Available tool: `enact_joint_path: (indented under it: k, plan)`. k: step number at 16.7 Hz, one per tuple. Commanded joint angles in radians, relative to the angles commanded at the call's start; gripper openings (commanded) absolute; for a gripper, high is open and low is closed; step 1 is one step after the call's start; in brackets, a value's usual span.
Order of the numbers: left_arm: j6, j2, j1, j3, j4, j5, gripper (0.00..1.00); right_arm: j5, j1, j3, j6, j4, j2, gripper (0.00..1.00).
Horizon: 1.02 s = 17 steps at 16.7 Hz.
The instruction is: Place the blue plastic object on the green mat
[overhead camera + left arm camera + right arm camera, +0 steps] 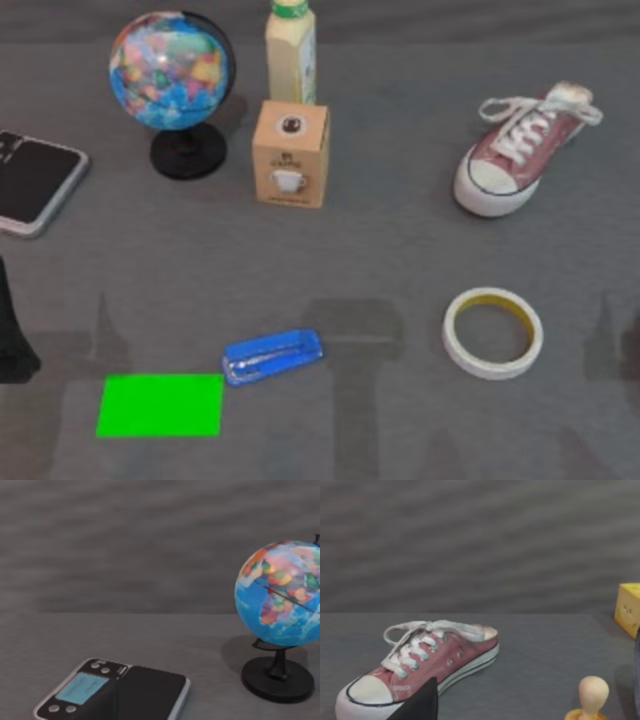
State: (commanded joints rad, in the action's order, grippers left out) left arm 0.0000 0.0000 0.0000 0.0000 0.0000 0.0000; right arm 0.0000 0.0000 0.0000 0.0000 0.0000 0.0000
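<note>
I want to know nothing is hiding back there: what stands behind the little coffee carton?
Directly behind the coffee carton stands a cream bottle with a green cap. The carton covers the bottle's base, so whether the two touch cannot be seen. The globe stands to its left, not behind.

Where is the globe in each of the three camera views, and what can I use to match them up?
Top view: the globe stands at the far left of the table, right of the black scale.
Left wrist view: the globe fills the picture's right edge, the scale low in front.
Right wrist view: not in it; the red shoe shows, with a yellow block and a small wooden figure.
Shared landmark: the scale, beside the globe in both views.
</note>
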Motion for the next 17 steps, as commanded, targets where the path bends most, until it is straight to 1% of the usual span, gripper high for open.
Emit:
enact_joint_path:
  k: [4,8,11,17]
  plan:
    - [0.012,0.031,-0.016,0.03,-0.023,0.002,1.0,0.0,0.0,0.0,0.0,0.0,0.0,1.0]
    - [0.079,0.221,-0.093,0.209,-0.154,0.003,1.0,0.0,0.0,0.0,0.0,0.0,0.0,1.0]
    - [0.155,0.472,-0.177,0.409,-0.305,0.0,1.0,0.0,0.0,0.0,0.0,0.0,0.0,1.0]
    - [0.331,1.109,-0.374,0.855,-0.666,-0.002,1.0,0.0,0.0,0.0,0.0,0.0,0.0,1.0]
